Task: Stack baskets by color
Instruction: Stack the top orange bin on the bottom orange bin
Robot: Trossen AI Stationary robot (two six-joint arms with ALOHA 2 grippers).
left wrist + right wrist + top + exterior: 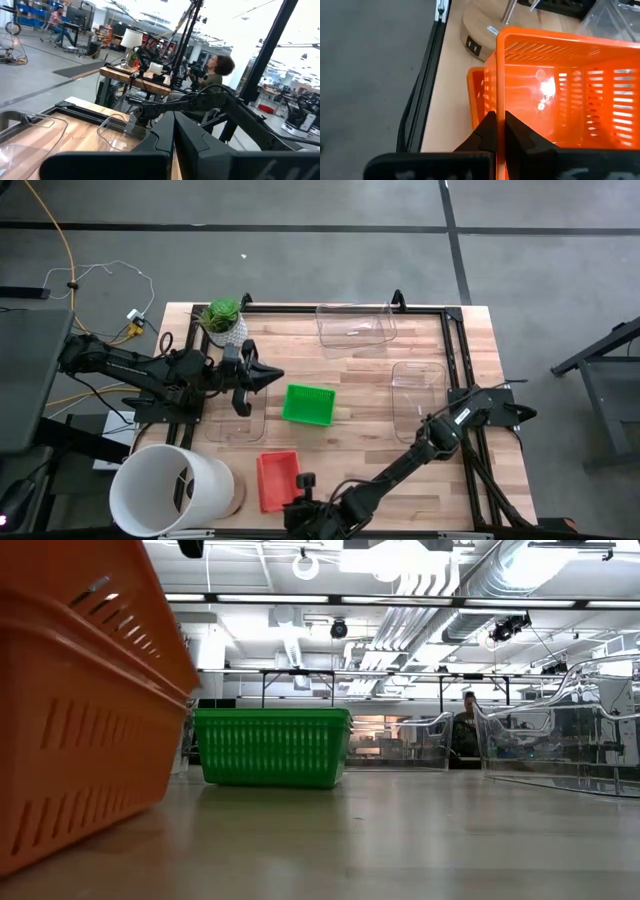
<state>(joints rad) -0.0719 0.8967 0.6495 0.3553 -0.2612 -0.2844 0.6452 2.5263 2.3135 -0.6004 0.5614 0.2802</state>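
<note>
At the bench's (pixel 400 380) near edge the right gripper (pixel 300 505) hangs over the red basket (pixel 278 478), fingers closed on its wall; its wrist view shows a second red basket (pixel 476 97) beneath the first. The white lamp (pixel 170 488) stands just beside, at the near left corner. Mid-bench lies the green basket (pixel 309 403). The left gripper (pixel 265 377), fingers closed and empty, hovers above a clear basket (pixel 235 420). Two more clear baskets (pixel 356 325) lie toward the right and far edges, the potted plant (pixel 222 317) at the far left corner. A person (pixel 215 72) sits beyond.
</note>
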